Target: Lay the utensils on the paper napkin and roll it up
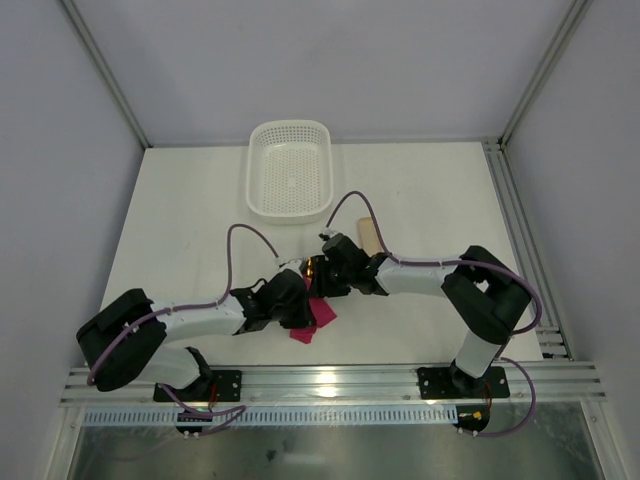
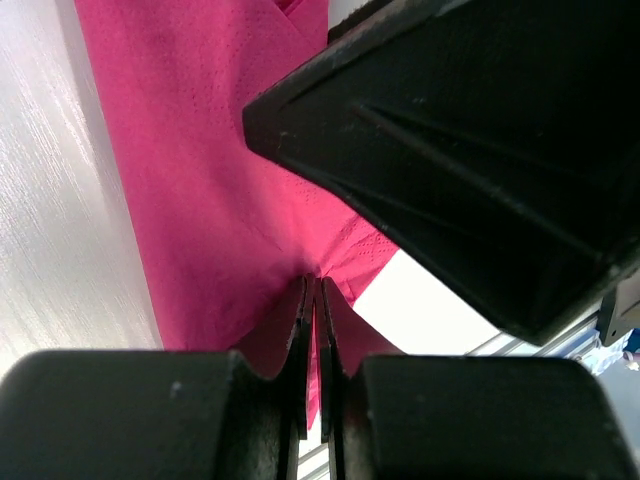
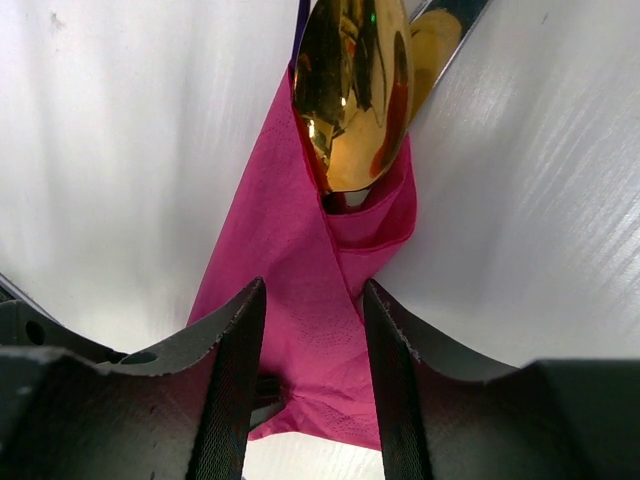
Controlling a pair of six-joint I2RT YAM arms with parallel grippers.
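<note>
The magenta paper napkin (image 1: 315, 320) lies wrapped around the utensils between the two arms. In the right wrist view the napkin (image 3: 300, 260) is folded into a loose roll. A shiny gold spoon head (image 3: 352, 90) sticks out of its far end, with a second shiny metal piece (image 3: 448, 30) beside it. My right gripper (image 3: 312, 300) is open, one finger on each side of the roll. My left gripper (image 2: 315, 285) is shut, pinching a fold of the napkin (image 2: 210, 180). In the top view the left gripper (image 1: 299, 306) and right gripper (image 1: 330, 276) nearly meet.
A white perforated basket (image 1: 290, 170) stands at the back middle. A pale beige flat strip (image 1: 367, 235) lies just behind the right gripper. The right gripper's black body (image 2: 470, 150) looms close in the left wrist view. The metal rail (image 1: 330, 382) runs along the table's near edge.
</note>
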